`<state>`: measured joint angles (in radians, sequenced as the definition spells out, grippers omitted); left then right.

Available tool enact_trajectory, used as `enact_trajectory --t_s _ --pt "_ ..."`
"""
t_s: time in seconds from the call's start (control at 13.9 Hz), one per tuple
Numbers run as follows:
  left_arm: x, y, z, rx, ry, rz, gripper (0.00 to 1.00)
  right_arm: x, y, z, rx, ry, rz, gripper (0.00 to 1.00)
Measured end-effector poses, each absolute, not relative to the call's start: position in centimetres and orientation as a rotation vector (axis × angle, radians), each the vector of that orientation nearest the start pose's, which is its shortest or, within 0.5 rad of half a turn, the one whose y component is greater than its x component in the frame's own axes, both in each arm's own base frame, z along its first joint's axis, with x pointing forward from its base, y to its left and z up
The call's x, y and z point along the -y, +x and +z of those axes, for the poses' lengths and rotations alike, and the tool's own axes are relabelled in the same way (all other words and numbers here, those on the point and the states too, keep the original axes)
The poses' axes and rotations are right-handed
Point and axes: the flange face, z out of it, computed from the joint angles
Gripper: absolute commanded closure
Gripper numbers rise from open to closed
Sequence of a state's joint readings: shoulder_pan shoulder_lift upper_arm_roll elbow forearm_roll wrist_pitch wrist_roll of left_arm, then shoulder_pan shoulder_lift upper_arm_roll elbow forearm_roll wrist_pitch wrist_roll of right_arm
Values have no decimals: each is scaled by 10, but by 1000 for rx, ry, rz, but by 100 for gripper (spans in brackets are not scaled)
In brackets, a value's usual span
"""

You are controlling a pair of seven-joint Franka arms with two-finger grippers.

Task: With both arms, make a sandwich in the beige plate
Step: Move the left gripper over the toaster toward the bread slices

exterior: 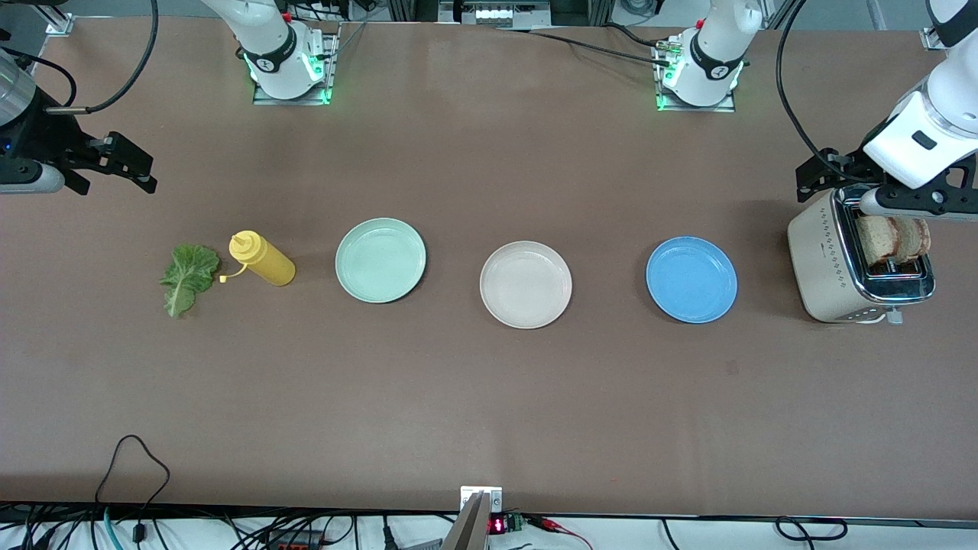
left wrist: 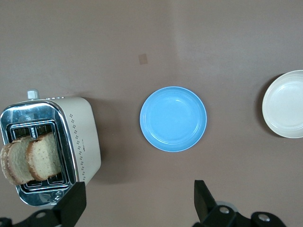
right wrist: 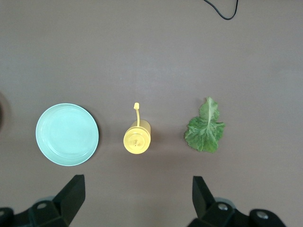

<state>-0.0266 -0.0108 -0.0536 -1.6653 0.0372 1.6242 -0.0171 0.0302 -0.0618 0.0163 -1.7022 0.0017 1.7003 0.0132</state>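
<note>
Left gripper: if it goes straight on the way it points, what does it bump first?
Probably bare brown table. The open left gripper points down between the beige toaster and the round blue plate; depth is uncertain.

You had nothing readable here: the small red display [exterior: 497, 525] at the table's near edge glowed, but its digits could not be made out.
</note>
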Motion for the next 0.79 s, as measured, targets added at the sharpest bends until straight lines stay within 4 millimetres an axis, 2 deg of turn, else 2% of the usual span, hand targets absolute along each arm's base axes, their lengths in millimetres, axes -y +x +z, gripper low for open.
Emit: enact_trajectory --t_s 0.79 --pt "40 551 589 -83 -3100 64 0 -26 545 609 52 -3137 -101 0"
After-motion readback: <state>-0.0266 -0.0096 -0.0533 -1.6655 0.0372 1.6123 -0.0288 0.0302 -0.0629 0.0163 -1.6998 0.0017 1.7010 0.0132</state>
